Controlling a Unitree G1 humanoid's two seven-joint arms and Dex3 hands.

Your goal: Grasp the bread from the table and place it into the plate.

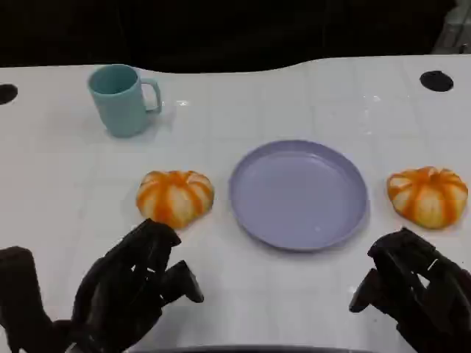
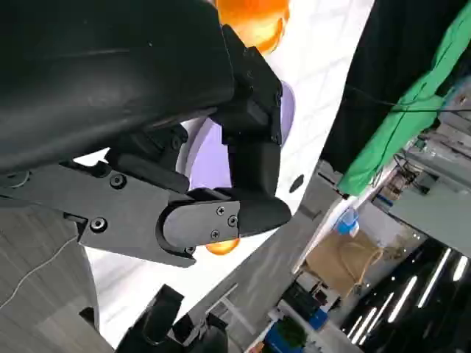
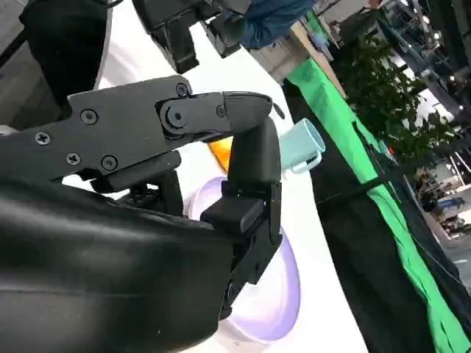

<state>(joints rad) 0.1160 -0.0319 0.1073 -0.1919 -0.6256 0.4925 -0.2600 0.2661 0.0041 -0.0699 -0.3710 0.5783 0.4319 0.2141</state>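
Observation:
Two round orange-and-cream striped breads lie on the white table. One bread sits just left of the empty purple plate, the other bread just right of it. My left hand hovers near the table's front edge, a little in front of the left bread, fingers apart and holding nothing. My right hand hangs at the front right, short of the right bread, also empty. In the left wrist view the fingers reach over the plate toward a bread. In the right wrist view the plate lies beyond the fingers.
A teal mug stands at the back left, its handle to the right; it also appears in the right wrist view as the mug. Two dark round holes mark the table's far corners. The table's back edge meets a dark backdrop.

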